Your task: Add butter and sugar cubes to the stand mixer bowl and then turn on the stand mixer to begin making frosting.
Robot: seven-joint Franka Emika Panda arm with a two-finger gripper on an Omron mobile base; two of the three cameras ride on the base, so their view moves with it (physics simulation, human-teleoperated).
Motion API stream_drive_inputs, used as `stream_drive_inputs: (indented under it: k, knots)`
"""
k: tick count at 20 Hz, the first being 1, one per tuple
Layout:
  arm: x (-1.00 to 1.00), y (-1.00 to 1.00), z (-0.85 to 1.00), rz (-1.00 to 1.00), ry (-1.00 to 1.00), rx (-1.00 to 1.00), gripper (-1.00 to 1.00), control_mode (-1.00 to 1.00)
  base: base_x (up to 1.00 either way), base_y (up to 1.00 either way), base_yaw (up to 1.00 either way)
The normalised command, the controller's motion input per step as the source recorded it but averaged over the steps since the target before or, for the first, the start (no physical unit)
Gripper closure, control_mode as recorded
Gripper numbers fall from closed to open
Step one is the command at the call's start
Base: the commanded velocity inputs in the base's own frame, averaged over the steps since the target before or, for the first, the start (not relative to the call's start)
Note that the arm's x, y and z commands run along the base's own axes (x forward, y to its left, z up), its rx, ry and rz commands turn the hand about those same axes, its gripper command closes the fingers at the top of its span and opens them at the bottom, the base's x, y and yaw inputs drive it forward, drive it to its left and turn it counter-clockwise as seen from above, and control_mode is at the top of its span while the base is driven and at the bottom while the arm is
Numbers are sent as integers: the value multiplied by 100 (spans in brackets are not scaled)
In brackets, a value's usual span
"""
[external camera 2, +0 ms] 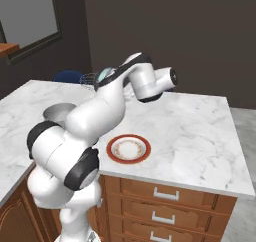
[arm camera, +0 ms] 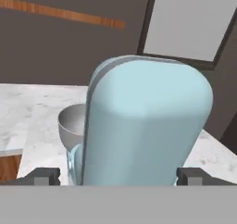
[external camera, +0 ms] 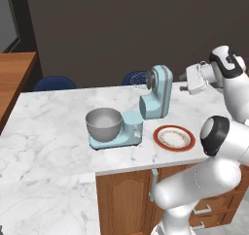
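Your gripper [arm camera: 118, 176] hangs behind the raised head of the mixer [external camera: 138, 113], level with its top. In the hand view the two fingertips [arm camera: 42, 175] sit far apart at either side of the blue head, so the claw is spread wide and has hold of nothing. From the left base view you can see the hand well above the counter [external camera: 53, 132], to the right of the mixer and not touching it.

The bowl [external camera: 103, 124] sits on the mixer's base under the tilted-up head, and what you can see of its inside looks bare. The plate [external camera: 174, 138] just right of the base also looks bare. You cannot make out the butter or the sugar cubes in these frames.

My read: with the claw lined up on the head, you are at the switching-on step, or about to push the head down. Next calls for finding the control on the body, which the frames do not show clearly, and closing in gently so the mixer does not slide.

No brand, label or writing is readable anywhere
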Motion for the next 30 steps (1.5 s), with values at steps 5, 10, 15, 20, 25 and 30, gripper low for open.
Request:
stream_drive_inputs:
  k: [5,10,15,20,25,30]
  knots:
    - [63,0,-28,0,0,5,-100,-100,0,0,0]
    - [18,2,-19,0,0,5,-100,-100,0,0,0]
    - [2,37,-11,3,0,3,-100,-100,0,0,0]
    - [0,73,-7,6,0,0,-100,-100,0,0,0]
    - [0,81,0,7,0,0,-100,-100,0,0,0]
    - [-1,99,-3,8,0,0,-100,-100,0,0,0]
